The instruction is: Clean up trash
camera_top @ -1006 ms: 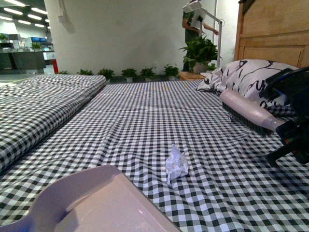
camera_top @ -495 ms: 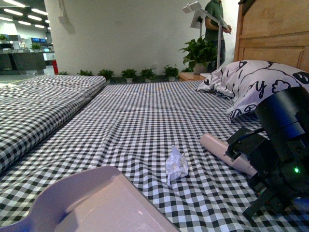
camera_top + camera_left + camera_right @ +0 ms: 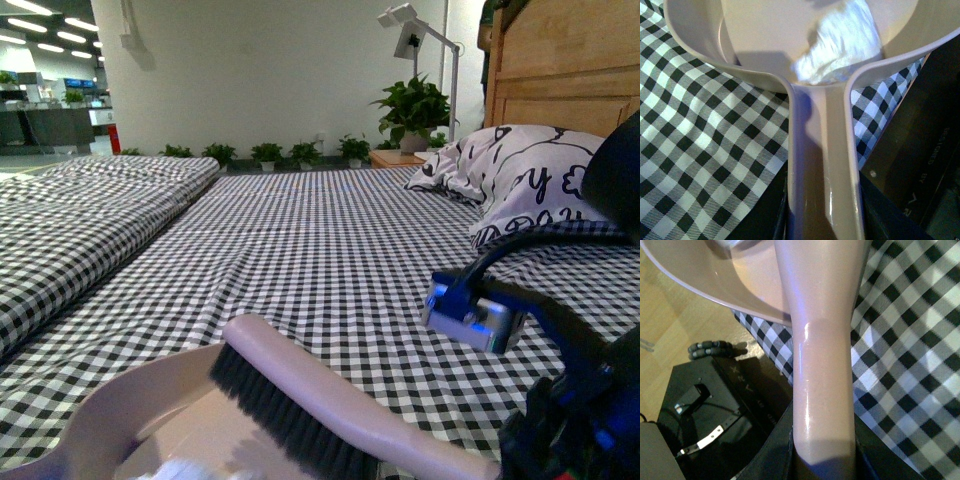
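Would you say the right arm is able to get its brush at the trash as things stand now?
Probably yes: the right gripper holds the brush with its bristles over the dustpan, and the trash already lies in the pan, nothing visibly between them.

The bed (image 3: 330,230) is being viewed low and forward from the robot's body, toward the far wall, with the dustpan (image 3: 130,420) and brush (image 3: 330,400) very near. The dustpan handle (image 3: 822,165) is being looked along at close range from the left wrist, the brush handle (image 3: 822,355) from the right wrist. The dustpan and checked sheet are being shared by all three views.
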